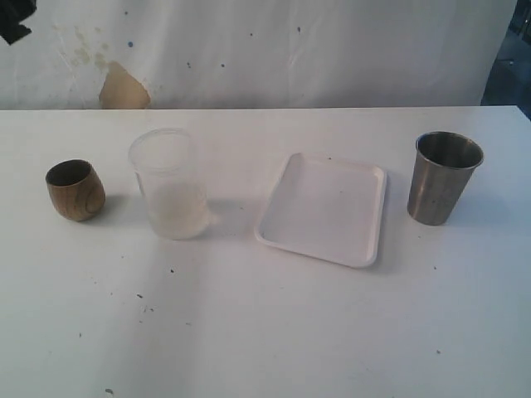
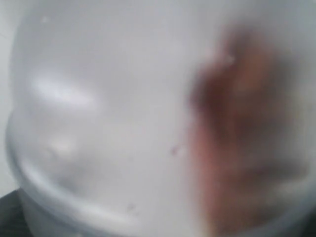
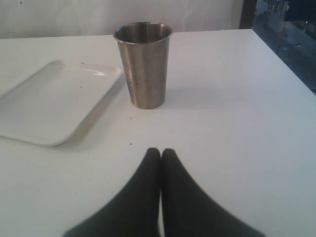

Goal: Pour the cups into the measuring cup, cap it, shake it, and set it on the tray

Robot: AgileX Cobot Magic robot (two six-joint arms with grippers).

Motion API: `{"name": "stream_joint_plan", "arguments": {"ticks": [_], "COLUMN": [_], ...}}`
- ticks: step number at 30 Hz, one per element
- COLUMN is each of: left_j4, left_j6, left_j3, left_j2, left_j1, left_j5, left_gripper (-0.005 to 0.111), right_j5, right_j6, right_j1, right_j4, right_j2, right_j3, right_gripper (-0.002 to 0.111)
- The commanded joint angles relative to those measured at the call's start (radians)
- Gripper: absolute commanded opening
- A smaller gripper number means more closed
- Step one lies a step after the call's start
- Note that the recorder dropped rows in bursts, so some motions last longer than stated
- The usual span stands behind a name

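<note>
White table [image 1: 265,332]: tumbler [image 3: 143,64] upright, axis vertical, at 3 o'clock of tray [image 1: 323,207], near 12 o'clock from right gripper [image 3: 160,153], jaws pressed together; right arm nearer; left gripper jaws wide apart

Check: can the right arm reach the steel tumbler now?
Probably yes. Bare table lies between the right end effector and the steel tumbler; the tray sits off to one side. The jaws are shut and must open first.

The small cup [image 1: 75,190] was grained brown wood, the tumbler [image 1: 444,177] brushed, dull-sheened steel. The tray [image 1: 323,209] was smooth, slightly glossy white plastic.
</note>
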Motion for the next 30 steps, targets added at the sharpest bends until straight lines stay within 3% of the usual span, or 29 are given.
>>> {"name": "stream_joint_plan", "arguments": {"ticks": [1,7,15,24,30], "left_j4": [0.243,0.479,0.459,0.463,0.461], "left_j6": [0.072,0.289,0.505,0.587,0.606], "left_j3": [0.054,0.077,0.017,-0.155,-0.175], "left_j2": [0.023,0.037,0.037,0.037,0.034], "left_j1": [-0.002,-0.002,-0.002,-0.002,-0.017], "left_j5": [-0.095,-0.234,-0.175,-0.081,-0.075], "left_gripper": [0.0,0.0,0.0,0.0,0.0], "right_j5": [-0.004,-0.004,-0.004,-0.004,-0.004], "right_j6": [-0.001,-0.001,-0.001,-0.001,-0.001], "right_j1": [0.001,0.001,0.001,0.001,0.001], "right_j4": [-0.004,-0.004,-0.004,-0.004,-0.004], "right_j2": [-0.001,-0.001,-0.001,-0.001,-0.001], "right_j3": [0.002,0.002,0.002,0.002,0.002], "right_gripper": [0.0,0.0,0.0,0.0,0.0]}}
